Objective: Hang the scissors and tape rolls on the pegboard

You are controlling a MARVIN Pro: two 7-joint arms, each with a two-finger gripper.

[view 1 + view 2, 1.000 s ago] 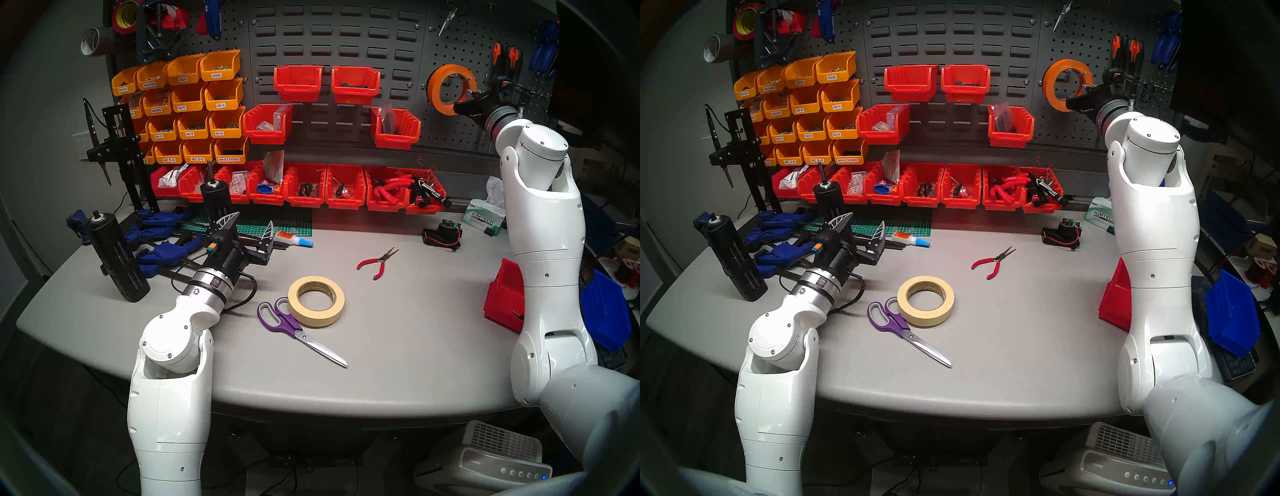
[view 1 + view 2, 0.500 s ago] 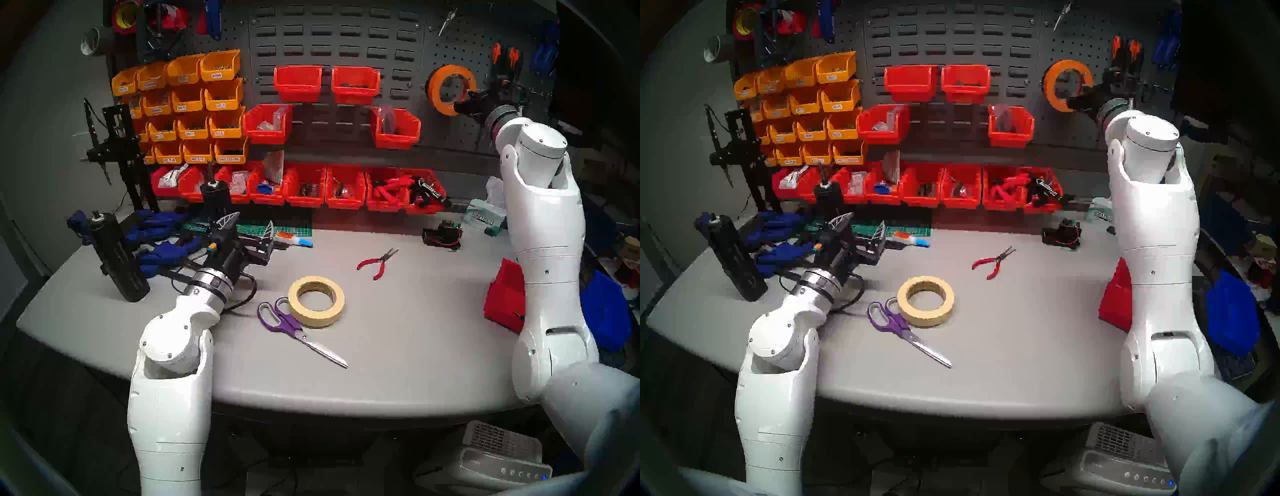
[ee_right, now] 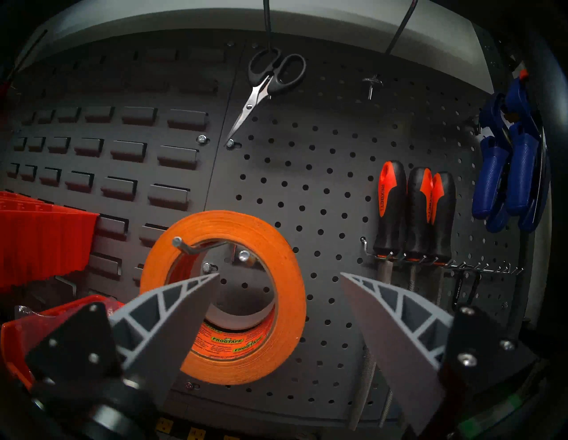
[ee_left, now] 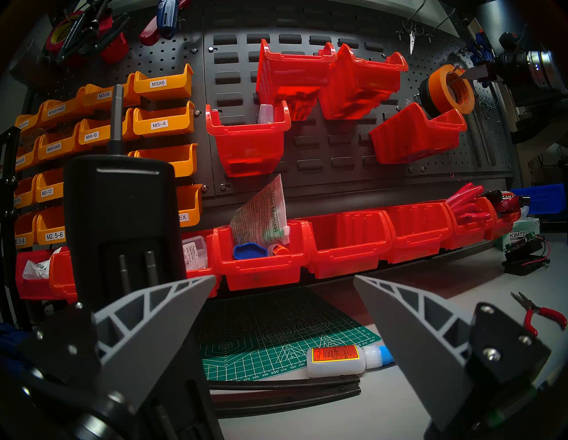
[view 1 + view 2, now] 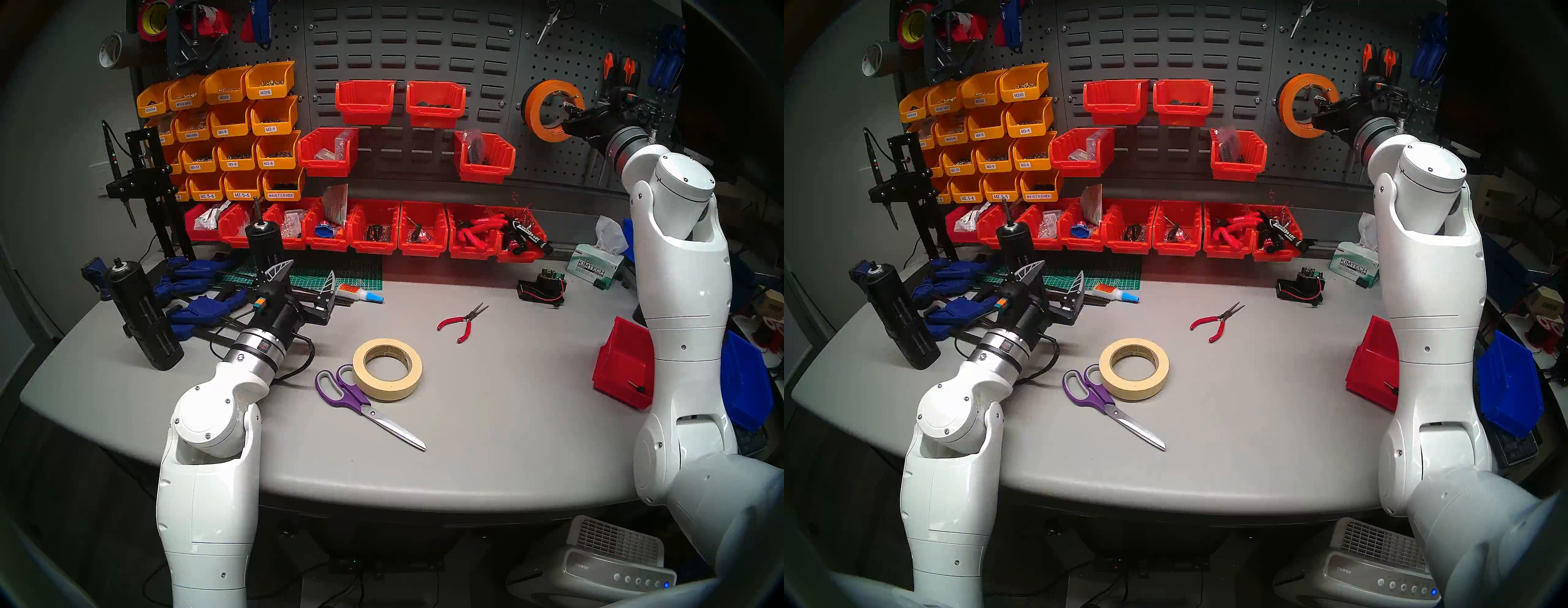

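orange tape roll [image 3: 278, 261] hooked, right gripper [image 3: 279, 278] spread, empty

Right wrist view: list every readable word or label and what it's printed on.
"FROGTAPE": green labels inside the core of the orange tape roll, which hangs on a hook on the pegboard.
"REXBETI": orange inlays on the black file handles.
Small print around the tape labels: too small to read.
Nothing readable on the small black-handled scissors or the blue clamps.

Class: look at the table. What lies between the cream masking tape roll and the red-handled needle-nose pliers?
Nothing: in the head views, only bare grey tabletop separates the cream masking tape roll from the red-handled needle-nose pliers.
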